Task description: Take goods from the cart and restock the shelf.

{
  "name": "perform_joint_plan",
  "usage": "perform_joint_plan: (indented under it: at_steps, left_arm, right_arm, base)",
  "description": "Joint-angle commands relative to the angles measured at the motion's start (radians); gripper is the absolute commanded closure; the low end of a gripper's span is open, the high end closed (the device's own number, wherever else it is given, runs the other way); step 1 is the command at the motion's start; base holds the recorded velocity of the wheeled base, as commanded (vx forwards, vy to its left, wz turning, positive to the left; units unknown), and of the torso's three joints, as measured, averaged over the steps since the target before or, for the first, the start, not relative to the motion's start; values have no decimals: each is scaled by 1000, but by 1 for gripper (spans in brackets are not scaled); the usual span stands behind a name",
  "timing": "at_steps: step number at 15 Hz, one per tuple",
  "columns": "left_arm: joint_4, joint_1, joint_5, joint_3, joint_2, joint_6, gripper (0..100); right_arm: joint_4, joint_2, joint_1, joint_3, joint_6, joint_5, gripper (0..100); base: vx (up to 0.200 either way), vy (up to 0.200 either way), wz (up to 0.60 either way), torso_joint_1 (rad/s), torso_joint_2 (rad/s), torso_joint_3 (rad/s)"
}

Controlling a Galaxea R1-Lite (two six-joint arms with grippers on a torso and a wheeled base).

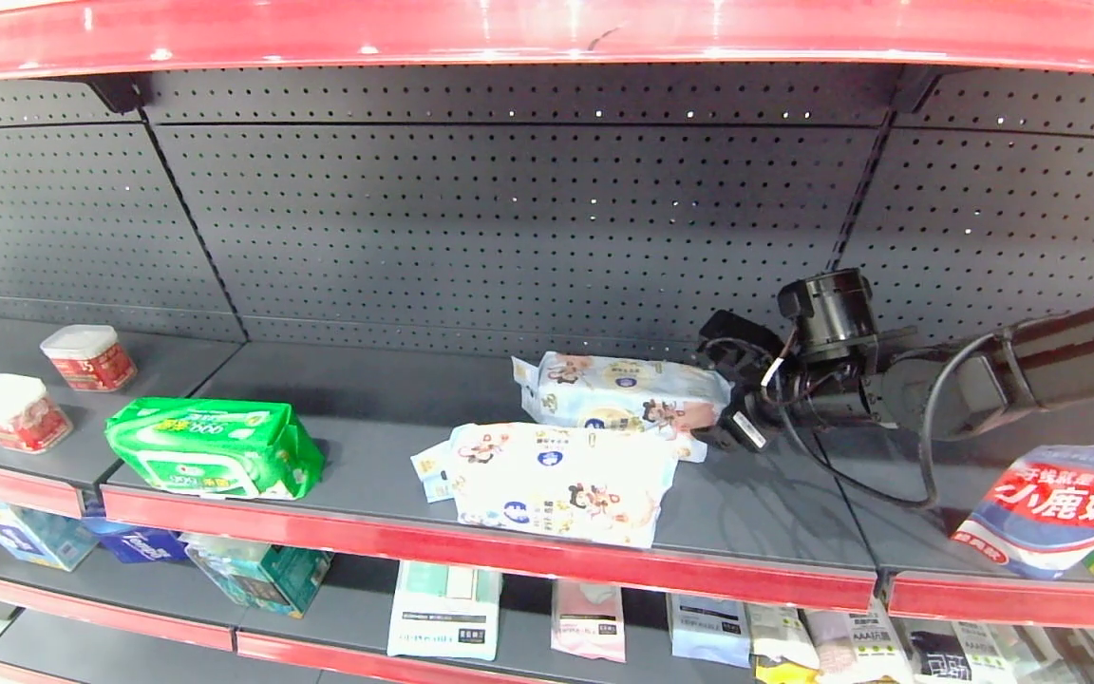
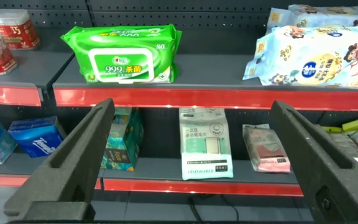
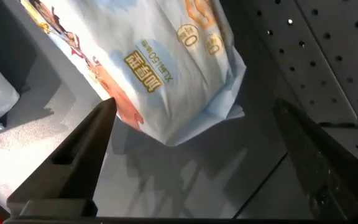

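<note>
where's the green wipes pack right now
In the head view, the green soft plastic wipes pack lies at the left of the grey shelf, between the red-and-white tubs and the white cartoon-printed pack.

Left gripper [image 2: 192, 107], right gripper [image 3: 194, 107] (jaws apart)

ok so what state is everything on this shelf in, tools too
rear wipes pack, lying down, sealed, not gripped
front wipes pack, lying flat at the front edge of the shelf
green wipes pack, on its long edge, flap shut
two red tubs, upright, lids on
right tool, open at the rear wipes pack
left tool, open, empty
</note>
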Motion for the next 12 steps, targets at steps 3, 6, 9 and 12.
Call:
perform_joint_plan:
  at_steps: [3, 6, 9, 12]
  left_arm:
    - [0, 0, 0, 0, 1, 0, 0]
    - [0, 0, 0, 0, 1, 0, 0]
    - [0, 0, 0, 0, 1, 0, 0]
    - [0, 0, 0, 0, 1, 0, 0]
  right_arm:
    - [-1, 2, 0, -5, 9, -11, 0]
    - [-1, 5, 0, -4, 9, -26, 0]
    - [-1, 10, -6, -4, 18, -43, 0]
    - [1, 1, -9, 3, 18, -47, 0]
  base:
    - [0, 0, 0, 0, 0, 0]
    - [0, 0, 0, 0, 0, 0]
    - [0, 0, 0, 0, 0, 0]
    - [0, 0, 0, 0, 0, 0]
